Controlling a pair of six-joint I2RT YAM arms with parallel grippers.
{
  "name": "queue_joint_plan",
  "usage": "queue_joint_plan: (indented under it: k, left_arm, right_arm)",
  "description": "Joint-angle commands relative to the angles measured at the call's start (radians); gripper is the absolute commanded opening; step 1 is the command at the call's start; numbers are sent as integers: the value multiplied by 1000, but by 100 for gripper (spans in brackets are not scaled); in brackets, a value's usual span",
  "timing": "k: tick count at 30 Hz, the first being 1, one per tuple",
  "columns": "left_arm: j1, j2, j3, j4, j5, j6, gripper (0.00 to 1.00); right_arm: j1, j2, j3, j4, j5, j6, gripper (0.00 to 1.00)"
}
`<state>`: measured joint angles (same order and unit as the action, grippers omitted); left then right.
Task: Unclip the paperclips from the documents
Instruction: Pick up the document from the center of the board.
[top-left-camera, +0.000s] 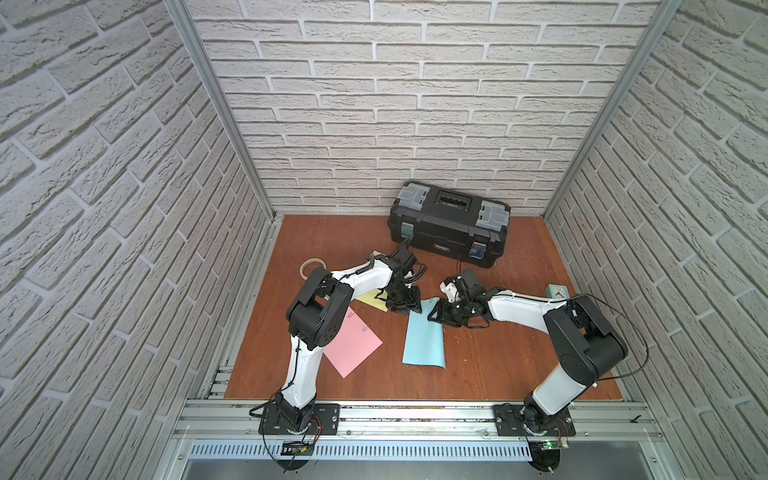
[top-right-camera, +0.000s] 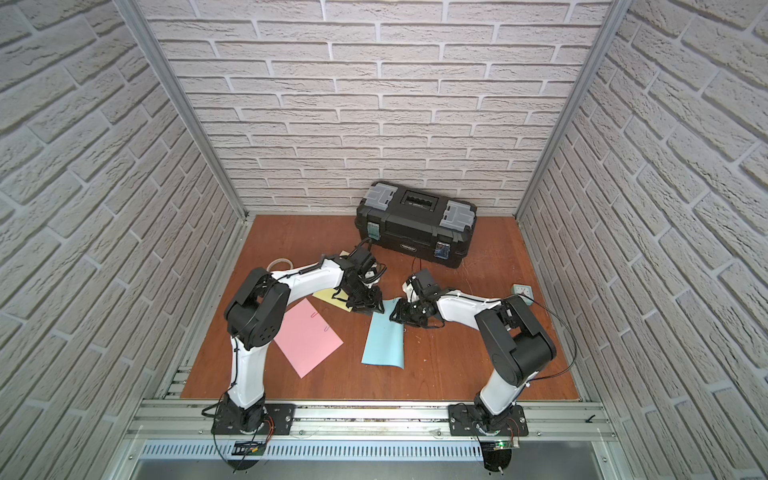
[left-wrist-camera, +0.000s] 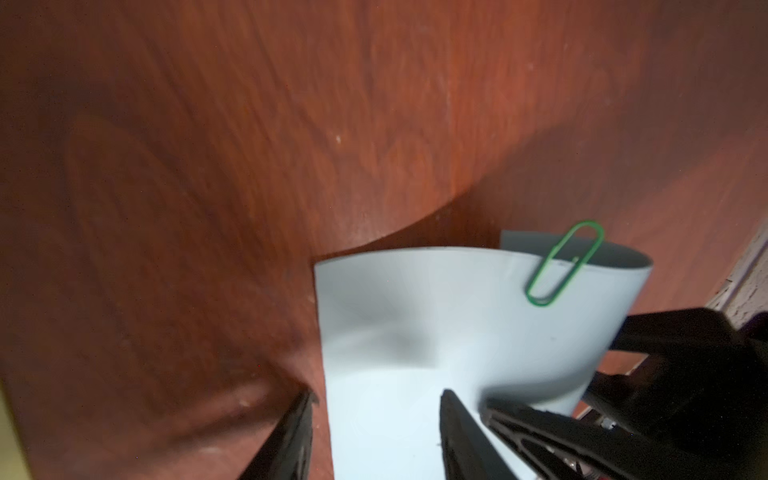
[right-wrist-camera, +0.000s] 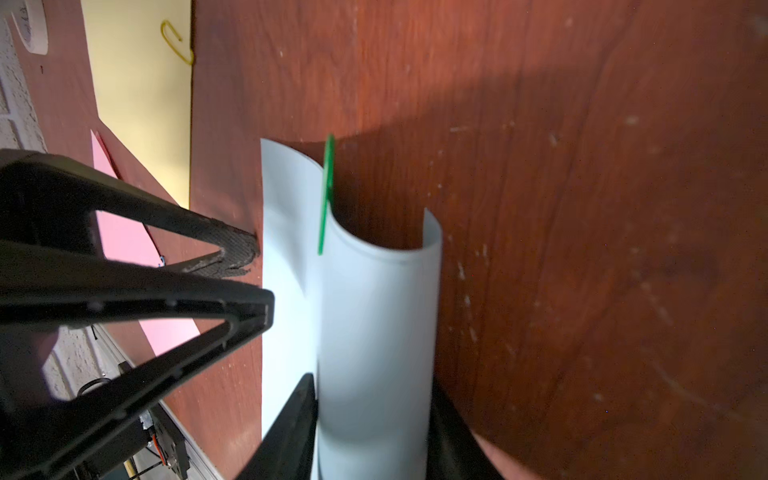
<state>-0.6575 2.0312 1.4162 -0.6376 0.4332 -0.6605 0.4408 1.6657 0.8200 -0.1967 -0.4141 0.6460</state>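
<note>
Apparently to expose the green paperclip (left-wrist-camera: 565, 266) on the 12 o'clock edge of the light blue sheet (top-left-camera: 424, 340) on the counter (top-left-camera: 498, 365), the left fingers (left-wrist-camera: 453, 419), half open and empty, pin its 11 o'clock corner while the right fingers (right-wrist-camera: 303, 415) clamp its curled 1 o'clock corner.

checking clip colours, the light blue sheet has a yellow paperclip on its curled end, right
No: the paperclip on the curled end of the light blue sheet is green, not yellow. The left wrist view shows it clearly.
</note>
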Motion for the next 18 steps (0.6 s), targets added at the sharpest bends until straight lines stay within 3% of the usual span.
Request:
queue_joint_plan:
  k: [1,9,12,15,18]
  left_arm:
    - [41,-109,-64,85,20,-43,51]
    - [128,-253,-215,402,150,-106,57]
    - [153,-282,-272,560,227,-145,63]
    - [174,-309,-331,742,304,-184,76]
    - [182,-319,-354,858,382,-201,77]
  right_arm:
    - [-12,-61,-17,-3,-1,-23,39]
    - [-83,-177,-2,23,-146,-80,38]
    - [-102,-215,11,25,-205,-98,38]
    - [-118,-247,19,37,-254,-95,38]
    - [-132,-264,21,77,-307,-65,38]
